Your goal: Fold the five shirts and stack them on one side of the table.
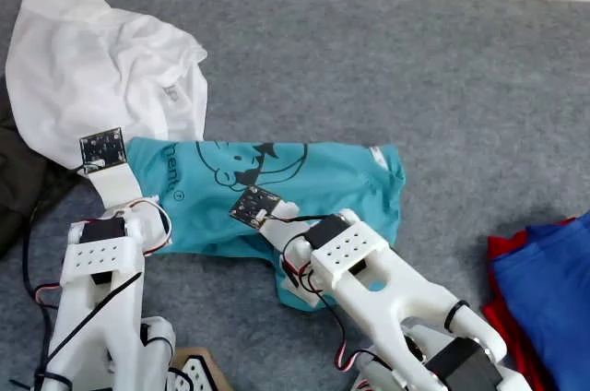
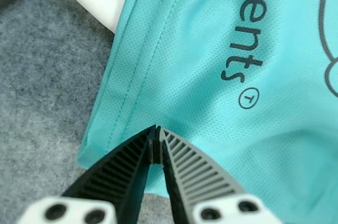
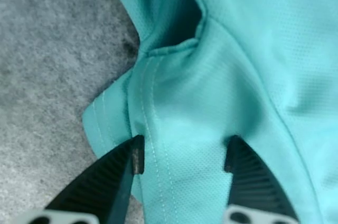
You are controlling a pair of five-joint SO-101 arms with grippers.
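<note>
A teal shirt (image 1: 313, 179) with dark print lies spread across the middle of the grey table (image 1: 387, 68). My left gripper (image 1: 120, 174) sits at the shirt's left hem; in the left wrist view the gripper (image 2: 157, 142) is shut, its tips meeting over the stitched teal edge (image 2: 132, 92). My right gripper (image 1: 267, 220) is over the shirt's lower middle. In the right wrist view that gripper (image 3: 185, 155) is open, with a folded teal sleeve edge (image 3: 158, 123) lying between its fingers.
A crumpled white shirt (image 1: 101, 68) lies at the back left, touching the teal one. A dark garment (image 1: 18, 188) is at the left edge. Red (image 1: 502, 303) and blue (image 1: 548, 290) shirts lie at the right edge. Bare table stretches across the back right.
</note>
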